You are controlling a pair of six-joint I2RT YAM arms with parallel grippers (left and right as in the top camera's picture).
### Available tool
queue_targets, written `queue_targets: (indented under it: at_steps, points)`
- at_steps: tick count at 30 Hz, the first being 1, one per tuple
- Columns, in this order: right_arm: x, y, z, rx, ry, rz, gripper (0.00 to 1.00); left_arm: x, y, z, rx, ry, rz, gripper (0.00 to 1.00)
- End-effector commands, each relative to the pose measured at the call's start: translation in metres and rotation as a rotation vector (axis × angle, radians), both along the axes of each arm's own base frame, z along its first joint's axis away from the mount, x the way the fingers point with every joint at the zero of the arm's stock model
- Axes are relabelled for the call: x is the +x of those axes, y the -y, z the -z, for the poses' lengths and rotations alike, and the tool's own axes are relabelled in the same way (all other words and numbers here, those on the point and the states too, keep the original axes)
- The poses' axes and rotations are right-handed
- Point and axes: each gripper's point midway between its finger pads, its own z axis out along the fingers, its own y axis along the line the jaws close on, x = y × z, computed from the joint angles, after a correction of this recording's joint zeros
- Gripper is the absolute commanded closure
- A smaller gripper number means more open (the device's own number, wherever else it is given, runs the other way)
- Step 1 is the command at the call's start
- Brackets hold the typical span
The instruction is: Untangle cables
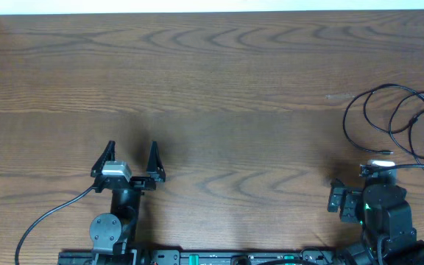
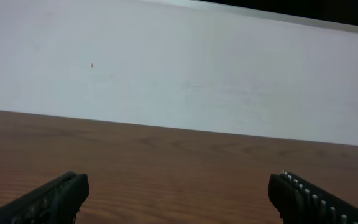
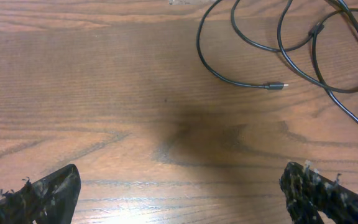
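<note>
Fingers, overhead view: left gripper (image 1: 132, 151) sits at lower left with its fingers spread wide and nothing between them. The right gripper (image 1: 376, 190) is at lower right, and its spread is hard to read from above.
Cables, overhead view: thin black cables (image 1: 391, 124) lie in loose overlapping loops on the wooden surface (image 1: 212, 73) at the right edge of the frame. They are just above the right gripper and well apart from the left one.
Left wrist view: fingers (image 2: 48, 199) show at the bottom corners, wide apart and empty. Ahead are bare surface and a pale wall (image 2: 179, 62), with no cable in frame.
Right wrist view: fingers (image 3: 42, 193) show at the bottom corners, wide apart and holding nothing. The loops fill the upper right of the frame, and a free plug end (image 3: 277, 86) lies nearest, right of centre.
Deciding relation: the cables lie ahead of the right fingers and right of their midline.
Long axis: the strand at the plug runs roughly across the frame, along the line between the fingers, so a wrist turn is probably needed.
Nearer arm: right, clearly.
</note>
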Motion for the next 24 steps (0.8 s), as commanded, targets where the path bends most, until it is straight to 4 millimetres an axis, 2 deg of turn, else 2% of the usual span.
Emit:
queue_targets:
  at_steps: [1, 13, 18, 24]
  points:
    - [0.000, 0.002, 0.001, -0.003, 0.005, 0.014, 0.01, 0.000, -0.011, 0.000, -0.013, 0.000, -0.057, 0.02]
    - [0.000, 0.002, 0.001, -0.003, 0.005, 0.014, 0.01, 0.001, -0.030, 0.034, -0.002, -0.136, -0.139, 0.02]
    - [0.000, 0.002, 0.001, -0.003, 0.005, 0.014, 0.01, -0.002, -0.031, 0.066, 0.011, -0.265, -0.140, 0.02]
    - [0.000, 0.002, 0.001, -0.003, 0.005, 0.014, 0.01, -0.002, -0.030, 0.064, 0.033, -0.259, -0.136, 0.02]
